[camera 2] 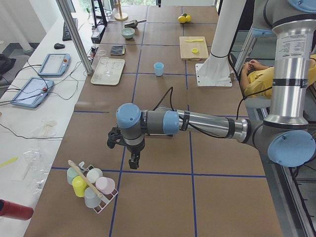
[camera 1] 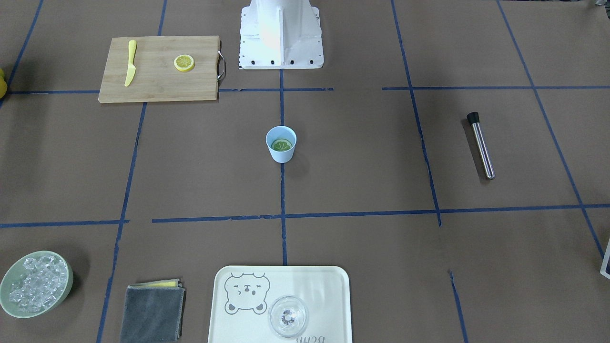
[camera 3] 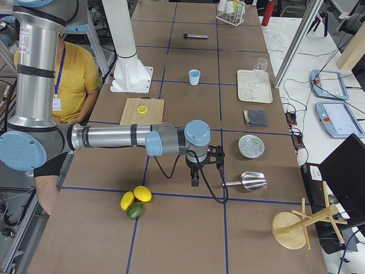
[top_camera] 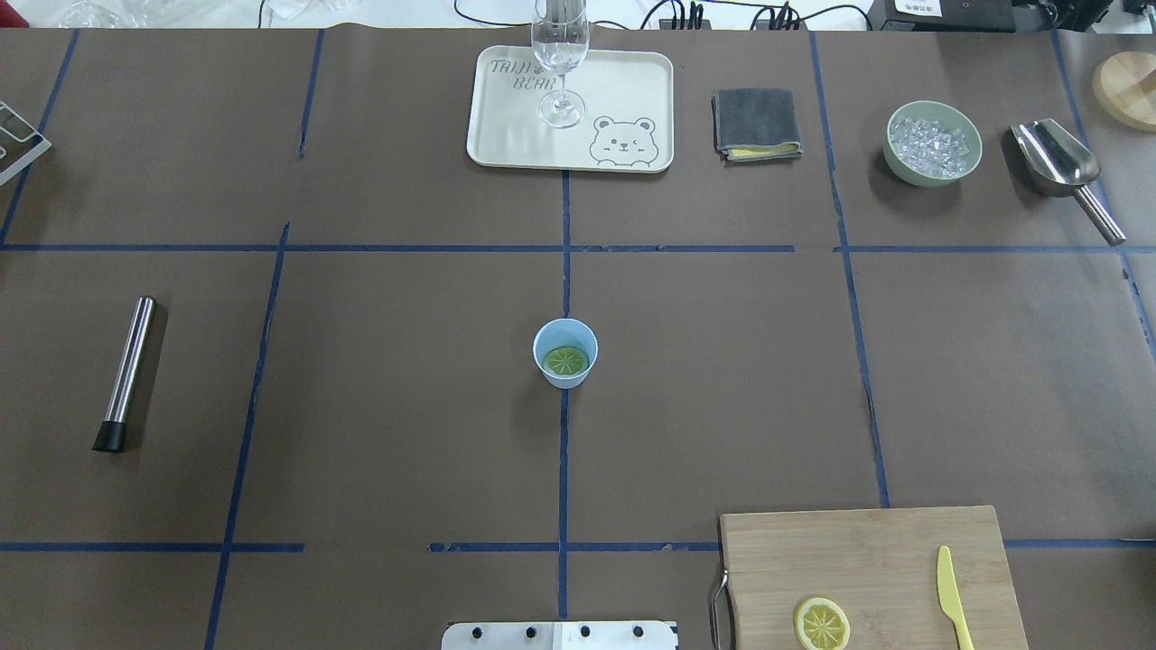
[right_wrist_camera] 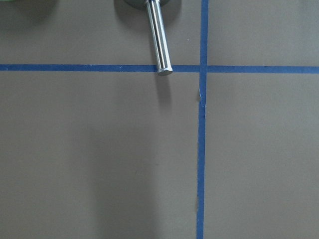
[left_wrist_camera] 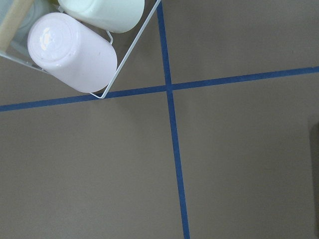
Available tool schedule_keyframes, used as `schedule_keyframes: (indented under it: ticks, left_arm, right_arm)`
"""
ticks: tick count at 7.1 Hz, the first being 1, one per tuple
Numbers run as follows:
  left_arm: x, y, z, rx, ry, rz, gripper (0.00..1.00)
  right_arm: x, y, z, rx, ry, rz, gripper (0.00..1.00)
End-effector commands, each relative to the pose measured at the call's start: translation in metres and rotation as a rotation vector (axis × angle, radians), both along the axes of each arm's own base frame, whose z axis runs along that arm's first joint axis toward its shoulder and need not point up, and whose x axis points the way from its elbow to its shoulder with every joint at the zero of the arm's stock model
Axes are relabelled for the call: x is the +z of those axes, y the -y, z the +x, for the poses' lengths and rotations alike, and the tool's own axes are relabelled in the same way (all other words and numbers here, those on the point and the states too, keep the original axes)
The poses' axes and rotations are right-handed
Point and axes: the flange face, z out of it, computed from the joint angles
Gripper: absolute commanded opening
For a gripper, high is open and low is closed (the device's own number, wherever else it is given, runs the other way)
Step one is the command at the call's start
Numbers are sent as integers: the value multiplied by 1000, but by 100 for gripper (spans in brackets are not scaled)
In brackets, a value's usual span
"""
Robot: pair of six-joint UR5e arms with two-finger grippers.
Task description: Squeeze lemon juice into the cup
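I am holding both arms well away from the work. The left gripper (camera 2: 133, 164) is hanging over bare table just beside the cup rack (left_wrist_camera: 133, 46) at one end. The right gripper (camera 3: 195, 181) is hanging near the scoop (top_camera: 1052, 158) handle at the other end. Only the side cameras are catching them, so I cannot tell whether either pair of jaws is parted or pressed together.

The cup (camera 1: 282, 157) is standing upright at the table's centre, on a tape line. The cup slice (camera 1: 281, 144) is lying flat in its bottom, looking greenish through the blue plastic. The board slice (camera 1: 184, 63), plainly yellow, is resting on the board (camera 1: 157, 85), apart from the knife (camera 1: 130, 63).

I am reading this as a pause between steps. If the cup slice counts as the squeeze, the job looks done. If not, the next move calls for the right arm, the one nearer the board. It would swing across, come down with its jaws spread over the thin board slice, pinch its rind and carry it above the cup.

Counting: two slices, one blue cup, one board, one knife, one steel rod (camera 1: 480, 145), one glass (camera 1: 288, 317) on one tray (camera 1: 329, 286). There are also one ice bowl (camera 1: 69, 286), one cloth (camera 1: 152, 312), one scoop and three whole fruits (camera 3: 136, 202).
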Motion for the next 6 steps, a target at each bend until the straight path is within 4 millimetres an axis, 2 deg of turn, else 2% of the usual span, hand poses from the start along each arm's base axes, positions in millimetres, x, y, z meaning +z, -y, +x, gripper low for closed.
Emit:
schedule_keyframes:
  ticks: [1, 2, 3, 5, 6]
  left_arm:
    - [9, 1, 1, 7, 0, -8, 100]
    - [14, 5, 1, 9, 2, 41, 100]
    - [26, -11, 1, 10, 2, 89, 100]
    - [28, -12, 1, 9, 1, 86, 100]
    - [23, -13, 1, 6, -1, 84, 100]
  right_arm:
    - [1, -3, -1, -13, 14, -11, 100]
    - [0, -3, -3, -19, 14, -7, 100]
    - [-1, -2, -10, -37, 15, -3, 100]
    - [-8, -2, -13, -44, 16, 9, 100]
    - [-10, -1, -13, -44, 15, 12, 100]
